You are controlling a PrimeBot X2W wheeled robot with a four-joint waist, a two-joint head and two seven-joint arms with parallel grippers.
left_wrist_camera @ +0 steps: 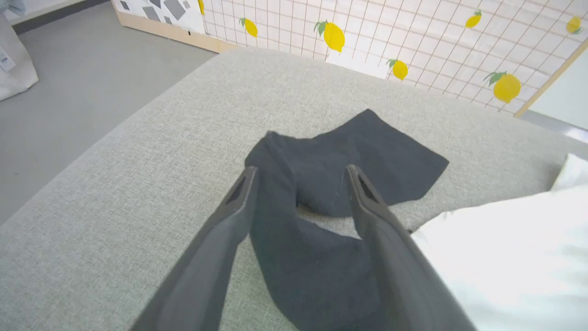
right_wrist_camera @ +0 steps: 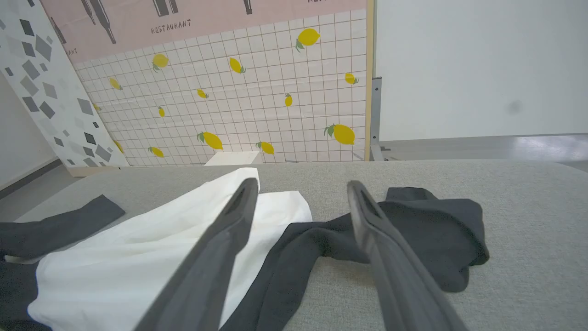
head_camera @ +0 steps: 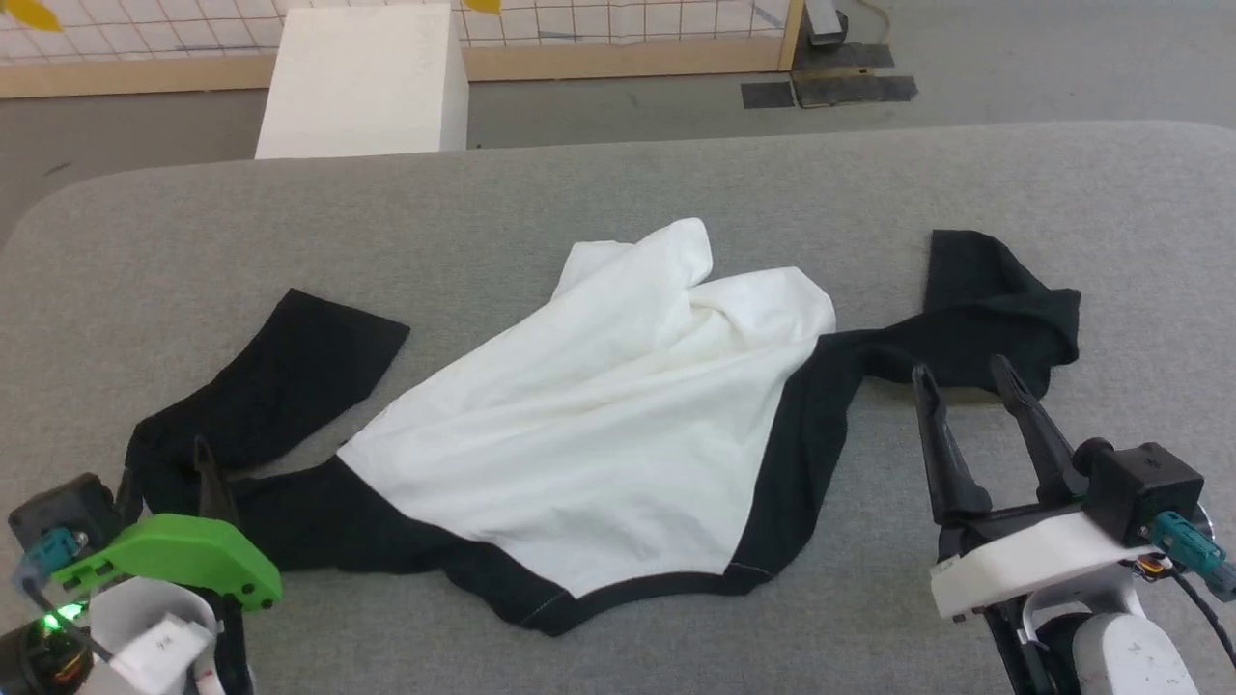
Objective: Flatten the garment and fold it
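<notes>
Nearest, both claws stood wide open, gripping nothing: the left claw straddling one black sleeve, the right claw hovering by the other sleeve. The garment lay crumpled on the grey tabletop, long axis left to right, black-banded edge nearest, white body bunched and pointing away

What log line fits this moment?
garment: crumpled on table | left gripper: open over black sleeve | right gripper: open near other sleeve
</notes>
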